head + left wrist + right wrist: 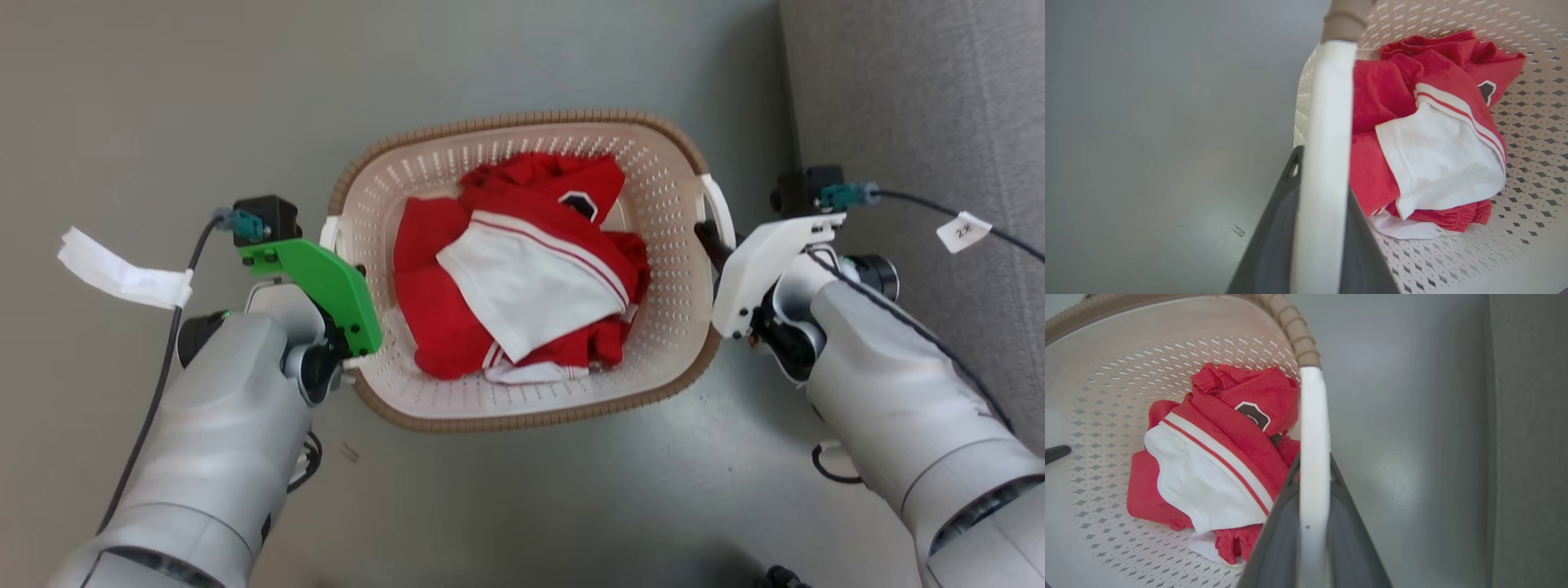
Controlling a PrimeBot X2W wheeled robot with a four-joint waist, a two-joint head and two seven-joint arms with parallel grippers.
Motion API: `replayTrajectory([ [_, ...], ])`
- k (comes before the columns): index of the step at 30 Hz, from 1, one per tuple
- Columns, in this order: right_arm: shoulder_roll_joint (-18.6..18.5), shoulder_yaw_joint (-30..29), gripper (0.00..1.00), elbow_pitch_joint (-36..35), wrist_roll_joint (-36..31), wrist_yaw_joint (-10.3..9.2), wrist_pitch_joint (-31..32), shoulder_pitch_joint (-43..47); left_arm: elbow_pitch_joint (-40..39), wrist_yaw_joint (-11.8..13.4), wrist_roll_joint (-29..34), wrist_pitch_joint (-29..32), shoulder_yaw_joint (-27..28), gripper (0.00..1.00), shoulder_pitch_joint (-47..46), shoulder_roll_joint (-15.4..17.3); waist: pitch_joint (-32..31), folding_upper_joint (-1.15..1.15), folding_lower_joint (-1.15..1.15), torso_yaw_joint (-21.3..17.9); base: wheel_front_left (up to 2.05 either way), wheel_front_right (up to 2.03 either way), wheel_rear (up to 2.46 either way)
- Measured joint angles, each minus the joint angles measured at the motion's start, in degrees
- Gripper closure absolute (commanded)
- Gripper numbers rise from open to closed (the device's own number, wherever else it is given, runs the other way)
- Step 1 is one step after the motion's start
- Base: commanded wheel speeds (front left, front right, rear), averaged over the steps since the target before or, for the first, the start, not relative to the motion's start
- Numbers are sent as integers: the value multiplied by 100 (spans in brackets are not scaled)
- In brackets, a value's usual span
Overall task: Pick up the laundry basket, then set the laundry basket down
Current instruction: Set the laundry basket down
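The laundry basket [522, 122], cream perforated plastic with a brown woven-look rim, sits between my two arms and holds red and white clothes [522, 269]. My left gripper [336, 241], under a green plate, is shut on the basket's left white handle [1327, 122], with a dark finger [1274, 237] on each side of it. My right gripper [712, 238] is shut on the right white handle [1312, 428] in the same way. Whether the basket rests on the grey floor [163, 98] or hangs just above it I cannot tell.
A grey fabric-covered piece of furniture [922, 106] stands close on the right of the basket and my right arm. Cables with white paper tags [122, 273] [963, 231] hang from both wrists. Bare grey floor lies to the left and behind.
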Motion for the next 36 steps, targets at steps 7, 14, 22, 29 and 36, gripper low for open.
replayTrajectory([
  [7, -31, 8, 100, 3, -25, 0, -43, -345, 0, 42, 91, -163, 4, 100, -342, 9, 569, 0, 0, 48, 0, 0, 0],
  [14, -31, 4, 100, 25, -34, 0, -103, -539, 60, 43, 246, -293, -56, 100, -590, 19, 1069, 0, 0, 88, 0, 0, 0],
  [22, -22, -9, 100, 41, -34, 0, -246, -755, 116, 46, 283, -545, -52, 100, -818, 44, 1497, 0, 0, 130, 0, 0, 0],
  [29, 10, -43, 100, 99, 0, 1, -300, -770, 154, 47, 334, -745, -100, 100, -893, 44, 1715, 0, 0, 149, 0, 0, 0],
  [36, 11, -80, 100, 146, 12, 3, -403, -904, 196, 49, 337, -948, -107, 100, -978, 37, 1878, 0, 0, 156, 0, 0, 0],
])
